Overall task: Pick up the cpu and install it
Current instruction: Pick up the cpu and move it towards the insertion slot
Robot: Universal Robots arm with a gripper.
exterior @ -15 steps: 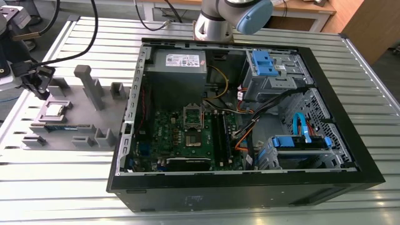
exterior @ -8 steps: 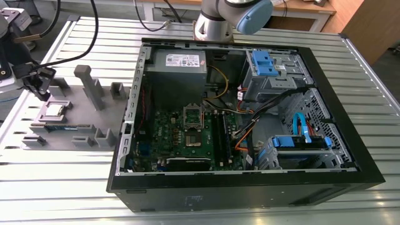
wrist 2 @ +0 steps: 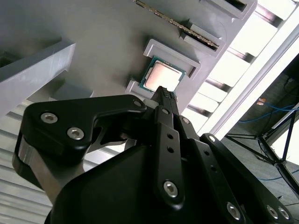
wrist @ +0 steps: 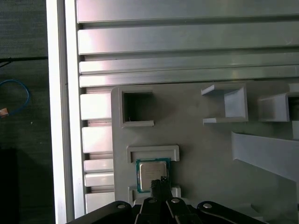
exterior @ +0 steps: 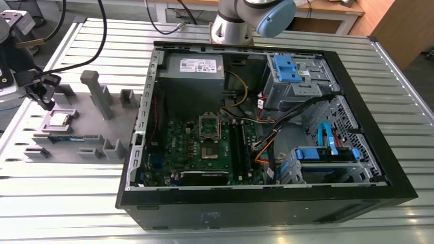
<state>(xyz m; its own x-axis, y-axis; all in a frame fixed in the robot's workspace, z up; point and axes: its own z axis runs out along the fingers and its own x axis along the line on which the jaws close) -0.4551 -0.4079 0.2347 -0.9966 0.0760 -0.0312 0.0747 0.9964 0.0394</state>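
Hovering empty with its fingers pressed together, your gripper (wrist 2: 166, 95) hangs close over the cpu (wrist 2: 161, 77). That chip lies in its pocket on the grey tray (exterior: 88, 129), at the exterior view's left, well apart from the motherboard (exterior: 180, 142). Pickup and install both remain.

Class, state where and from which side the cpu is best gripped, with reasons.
Probably grip two opposite edges of the cpu, on its ledge-free sides, coming straight down from above: it lies flat, metal top up, in the grey holder's shallow pocket.
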